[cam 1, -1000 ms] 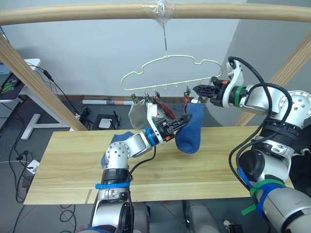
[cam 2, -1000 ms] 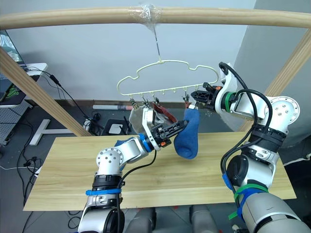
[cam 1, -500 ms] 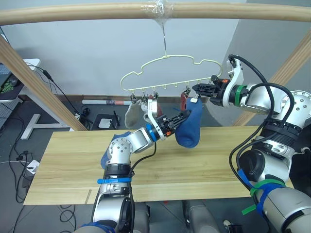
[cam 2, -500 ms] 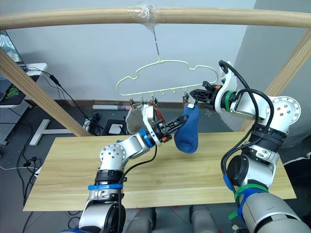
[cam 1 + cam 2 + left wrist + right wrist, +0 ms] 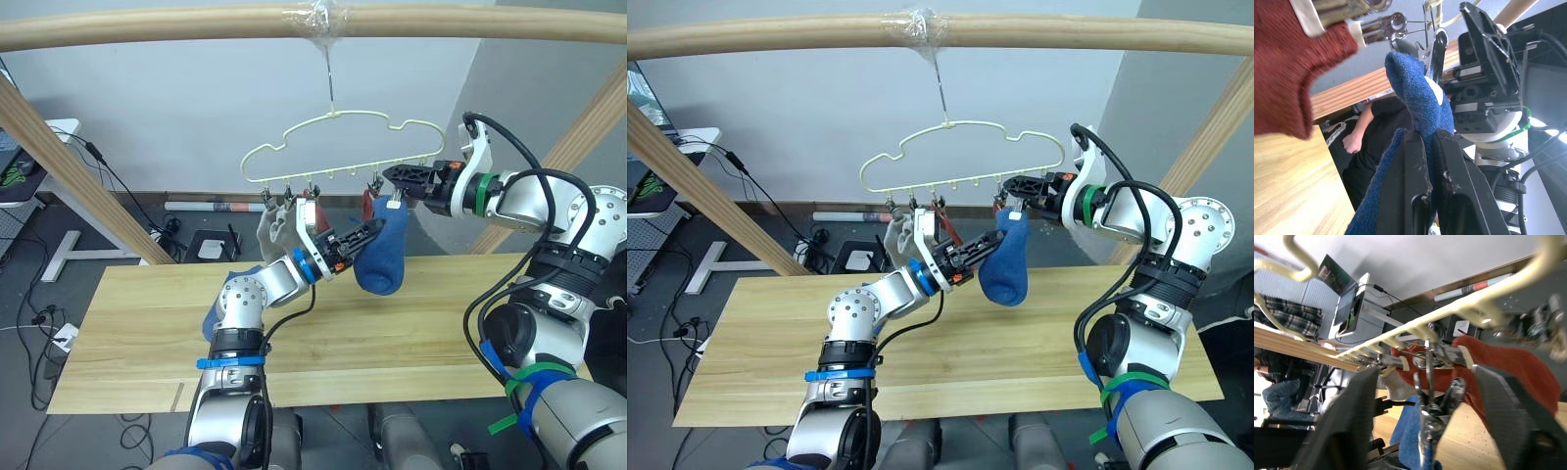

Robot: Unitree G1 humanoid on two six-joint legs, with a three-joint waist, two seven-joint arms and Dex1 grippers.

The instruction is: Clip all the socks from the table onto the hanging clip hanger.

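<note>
I see the clip hanger (image 5: pixel 338 147) hanging by its hook from the wooden pole (image 5: pixel 196 22) above the tabletop (image 5: pixel 127 333), and I count five socks at its row of clips: two light grey socks (image 5: pixel 269 223) nearest my left, two rust red socks (image 5: pixel 1508 369) behind the middle clips, and a blue sock (image 5: pixel 382 257) under a silver clip (image 5: pixel 1426 46) toward my right. One more blue sock (image 5: pixel 217 308) lies on the tabletop behind my left arm, so I count two blue in all. My left arm reaches up and rightward from the tabletop edge, and the left pincer (image 5: pixel 361 238) is closed on the blue sock at its upper side, the fabric pinched between the black fingers (image 5: pixel 1418 181) in the left wrist view, with the sock's cuff raised to the clip. My right arm is bent in from the right at hanger height, and the right pincer (image 5: pixel 395 178) sits at that same clip, its fingers (image 5: pixel 1359 416) spread wide to either side of it in the right wrist view, not gripping anything I can make out. A person (image 5: pixel 1369 142) in dark clothing shows beyond the tabletop in the left wrist view.
</note>
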